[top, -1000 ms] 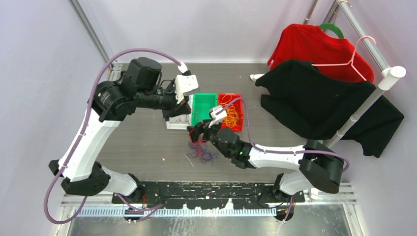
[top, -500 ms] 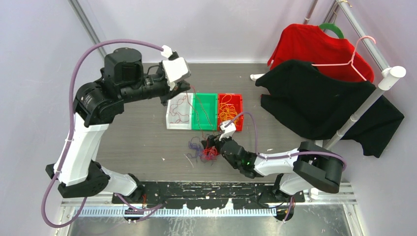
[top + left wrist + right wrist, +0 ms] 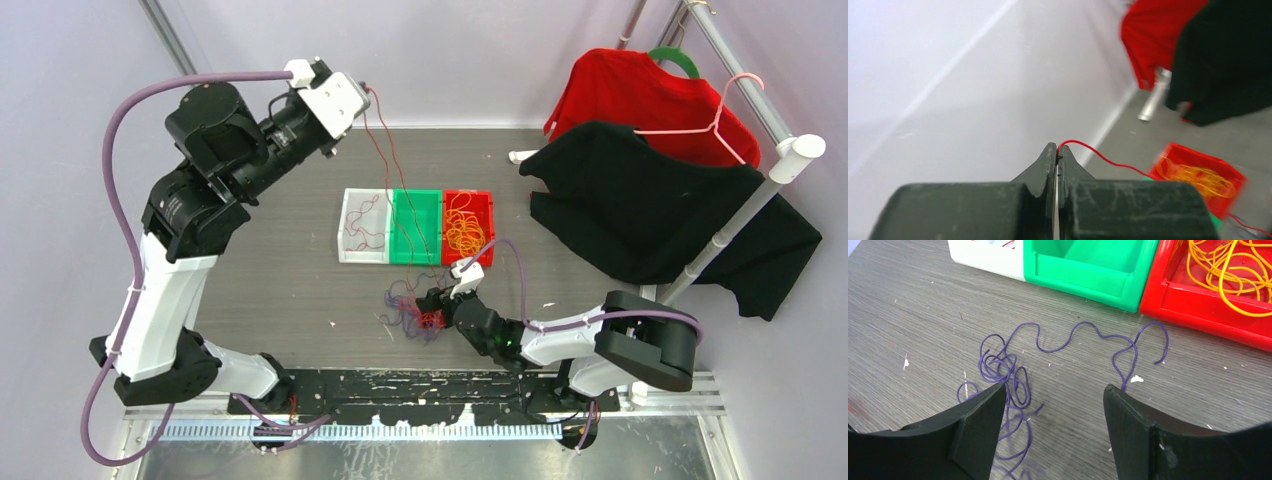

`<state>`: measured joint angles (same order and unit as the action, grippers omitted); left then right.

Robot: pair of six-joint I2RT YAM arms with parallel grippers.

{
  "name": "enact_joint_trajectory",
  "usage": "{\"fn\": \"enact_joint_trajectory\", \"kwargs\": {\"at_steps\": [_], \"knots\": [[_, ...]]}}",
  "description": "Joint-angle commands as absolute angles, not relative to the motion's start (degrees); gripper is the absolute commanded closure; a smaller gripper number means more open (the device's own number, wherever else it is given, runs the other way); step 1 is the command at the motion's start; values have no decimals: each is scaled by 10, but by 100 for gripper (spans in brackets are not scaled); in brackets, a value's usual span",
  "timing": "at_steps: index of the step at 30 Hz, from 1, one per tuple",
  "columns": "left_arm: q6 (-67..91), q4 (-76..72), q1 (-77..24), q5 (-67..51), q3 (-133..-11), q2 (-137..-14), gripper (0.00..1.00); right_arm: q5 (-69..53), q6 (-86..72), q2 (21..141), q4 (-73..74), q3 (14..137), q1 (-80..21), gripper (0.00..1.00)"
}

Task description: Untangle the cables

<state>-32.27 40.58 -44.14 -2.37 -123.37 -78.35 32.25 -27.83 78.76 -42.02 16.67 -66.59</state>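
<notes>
My left gripper (image 3: pixel 1057 152) is clamped tight on the red cable (image 3: pixel 1098 155) and raised well above the table (image 3: pixel 280 290). The strand runs down from it over the green bin (image 3: pixel 415 262) to the tangle (image 3: pixel 418 316) lying in front of the bins. My right gripper (image 3: pixel 1054 397) hangs low with its jaws wide apart, holding nothing. It straddles the purple cable (image 3: pixel 1007 367), whose loose end snakes toward the red bin (image 3: pixel 1198 307) of orange cables (image 3: pixel 1228 265). I judge I'm partway through drawing the red strand out of the clump. Next I'd want the right jaws down on the purple loops to pin them, so lifting the red doesn't drag everything along.
</notes>
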Motion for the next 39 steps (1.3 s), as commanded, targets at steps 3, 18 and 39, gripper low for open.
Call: {"fn": "enact_joint_trajectory", "kwargs": {"at_steps": [3,18,39], "knots": [[-433,196,-441,84,-1241,-780,100,363,-269,782,-447,162,-678,23],[-505,79,-441,65,-1324,-820,100,382,-277,796,-452,139,-694,24],[-632,69,-442,90,-1414,-896,100,456,-143,769,-495,143,-786,9]]}}
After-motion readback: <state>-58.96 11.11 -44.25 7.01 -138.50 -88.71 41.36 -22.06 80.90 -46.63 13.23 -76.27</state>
